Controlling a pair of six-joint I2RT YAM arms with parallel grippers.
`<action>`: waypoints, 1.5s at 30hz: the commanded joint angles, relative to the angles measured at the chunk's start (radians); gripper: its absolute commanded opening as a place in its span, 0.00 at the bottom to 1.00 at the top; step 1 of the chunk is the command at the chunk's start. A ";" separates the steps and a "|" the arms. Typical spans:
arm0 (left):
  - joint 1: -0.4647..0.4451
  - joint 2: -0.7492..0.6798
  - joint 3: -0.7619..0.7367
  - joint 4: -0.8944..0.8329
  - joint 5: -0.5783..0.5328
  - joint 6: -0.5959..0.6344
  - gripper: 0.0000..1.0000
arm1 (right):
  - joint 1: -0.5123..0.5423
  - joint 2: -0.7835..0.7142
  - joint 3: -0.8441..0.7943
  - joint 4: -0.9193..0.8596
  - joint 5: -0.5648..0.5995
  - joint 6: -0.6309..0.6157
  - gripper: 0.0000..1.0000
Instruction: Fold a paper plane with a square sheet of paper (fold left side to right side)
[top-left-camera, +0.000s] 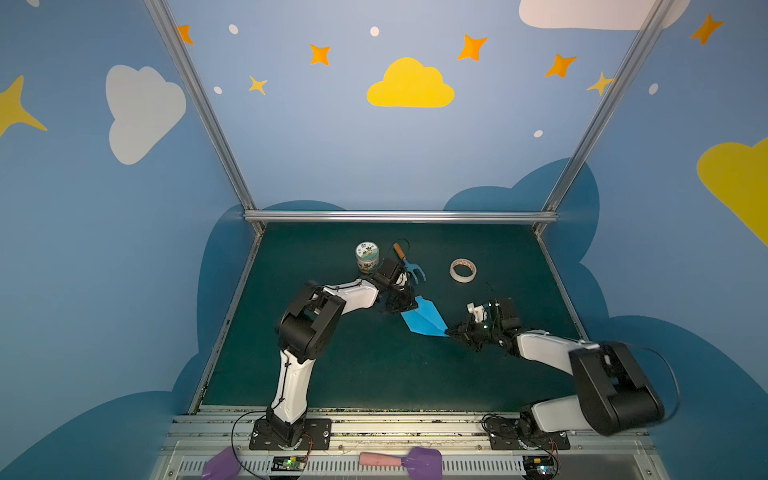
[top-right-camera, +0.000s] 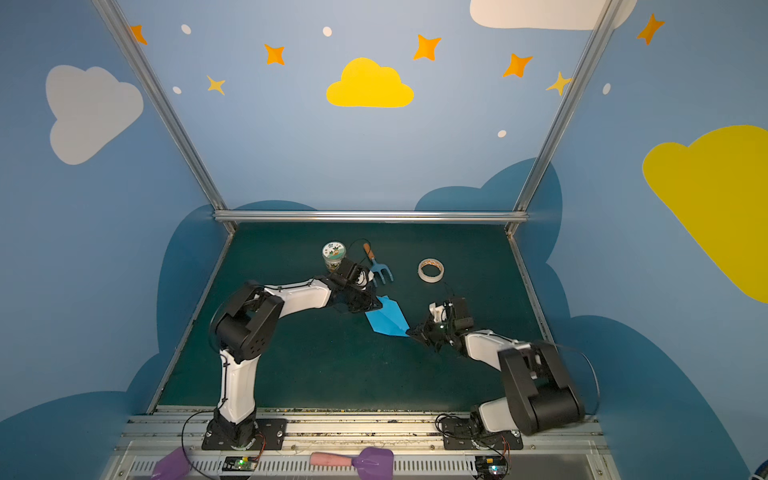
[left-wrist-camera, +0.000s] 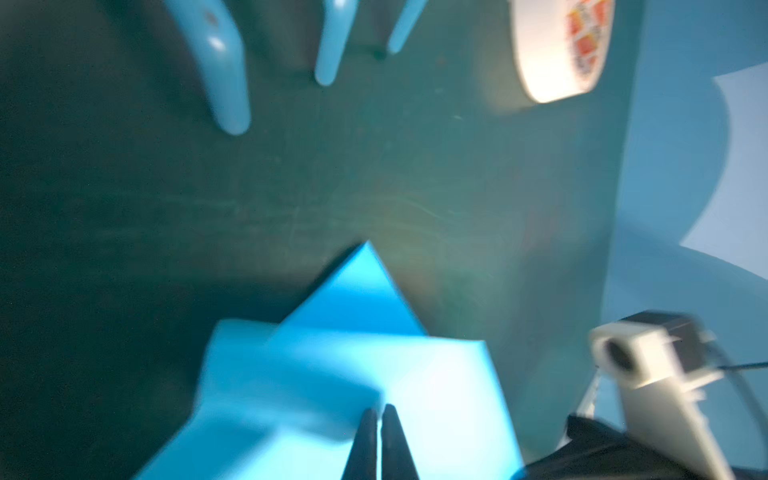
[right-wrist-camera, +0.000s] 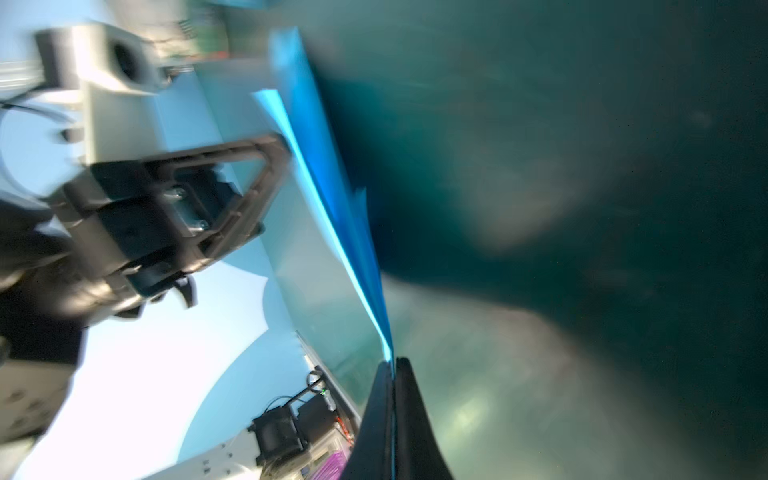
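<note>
The square sheet of paper now forms a sky-blue paper plane, a pointed dart in the middle of the green mat. My left gripper is at its far wide end. In the left wrist view the left gripper is shut, with a raised layer of the paper plane meeting its tips. My right gripper is at the near pointed tip. In the right wrist view the right gripper is shut on the paper plane's thin edge.
Behind the left gripper stand a small jar and a blue three-pronged fork with a wooden handle. A tape roll lies at the back right. Purple scoops rest on the front rail. Metal frame rails border the mat.
</note>
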 joint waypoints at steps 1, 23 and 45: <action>0.063 -0.184 -0.055 0.031 0.027 -0.045 0.15 | 0.008 -0.183 0.186 -0.476 0.161 -0.261 0.00; 0.402 -0.540 -0.282 -0.047 0.087 -0.024 0.24 | 0.720 0.332 0.750 -1.374 1.261 -0.272 0.00; 0.125 -0.497 -0.311 -0.069 0.082 0.000 0.19 | 0.403 0.096 0.513 -0.751 0.458 -0.357 0.65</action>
